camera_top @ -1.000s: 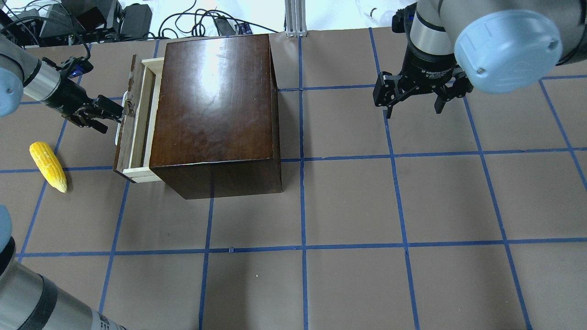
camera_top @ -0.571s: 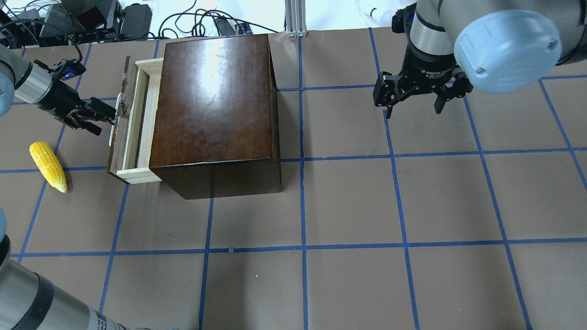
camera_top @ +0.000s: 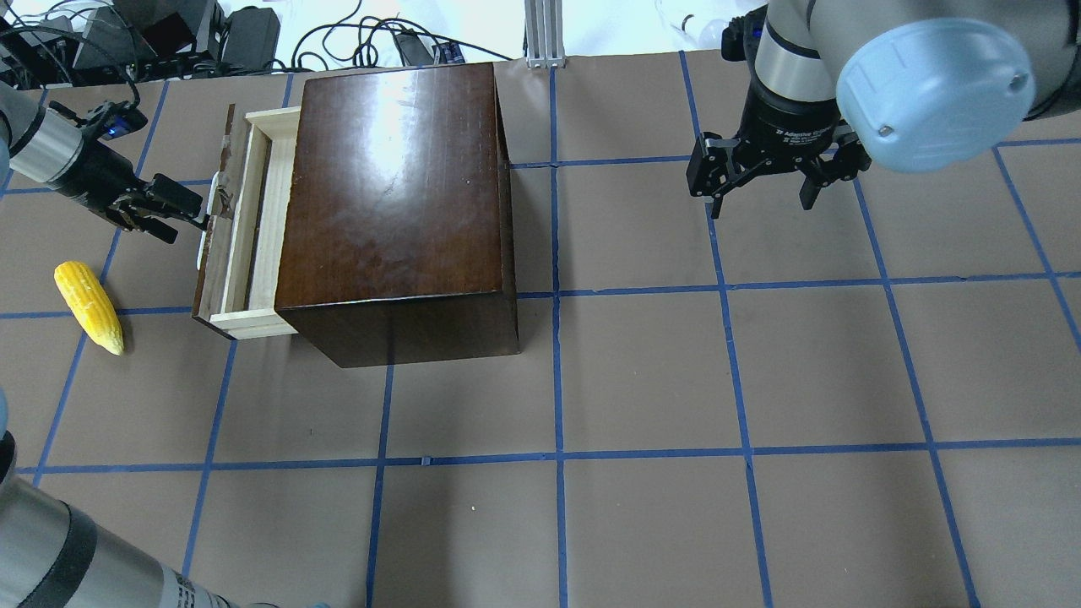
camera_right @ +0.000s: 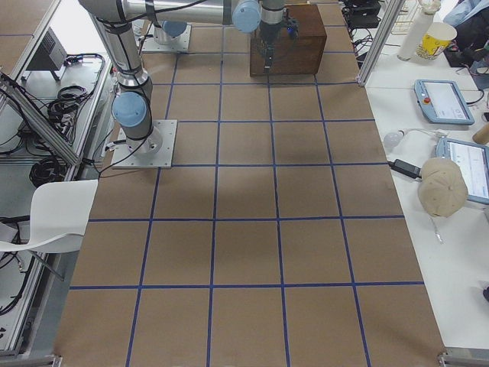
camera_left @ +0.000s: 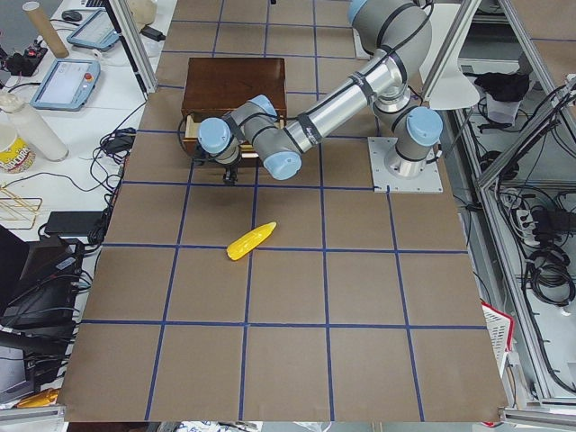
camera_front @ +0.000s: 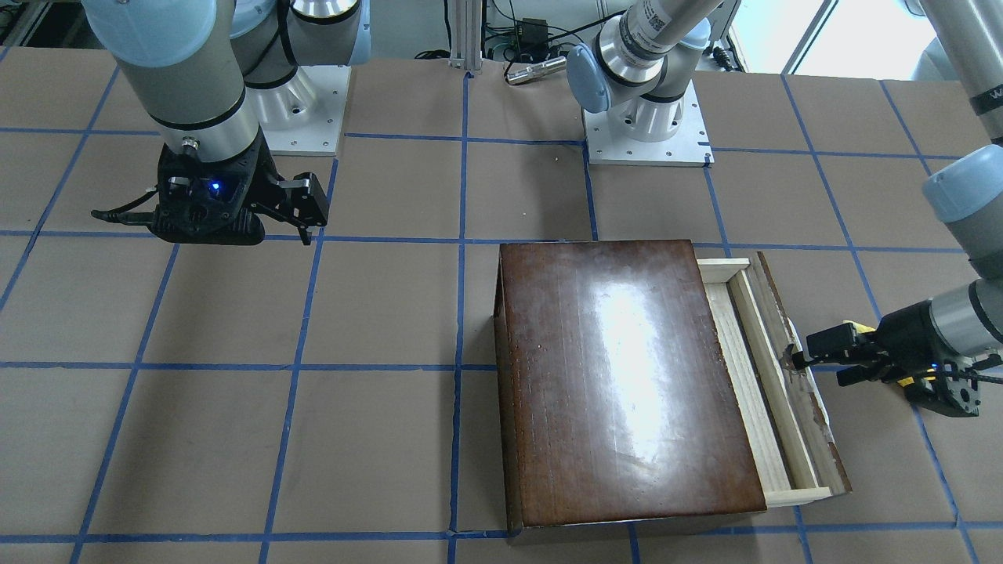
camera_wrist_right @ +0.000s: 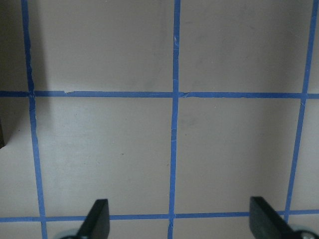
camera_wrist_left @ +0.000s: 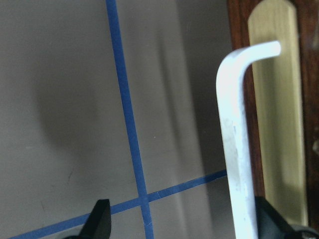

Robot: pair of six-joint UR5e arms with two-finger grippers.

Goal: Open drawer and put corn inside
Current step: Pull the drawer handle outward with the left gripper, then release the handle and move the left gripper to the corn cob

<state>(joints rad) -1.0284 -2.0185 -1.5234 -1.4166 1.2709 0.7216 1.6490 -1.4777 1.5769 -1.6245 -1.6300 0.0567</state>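
Observation:
The drawer [camera_top: 245,245] stands partly pulled out of the left side of the dark-brown box [camera_top: 397,194], showing its pale-wood tray [camera_front: 756,392]. My left gripper [camera_top: 187,215] is open at the drawer's front. The white handle [camera_wrist_left: 234,139] lies between its fingers, close against the right-hand one in the left wrist view. The yellow corn [camera_top: 89,306] lies on the table left of the drawer, also visible as the corn [camera_left: 251,241] in the exterior left view. My right gripper [camera_top: 760,201] hangs open and empty above the table far to the right.
Brown table covering with a blue tape grid [camera_top: 557,456] fills the view. Cables and equipment [camera_top: 169,34] lie beyond the table's far edge, behind the box. An aluminium post [camera_top: 545,34] stands just behind the box. Both arm bases [camera_front: 646,133] are bolted at the robot's side.
The drawer has slid further out to the left, and my left gripper has drawn back leftward with the handle. The corn and the right arm have not moved.

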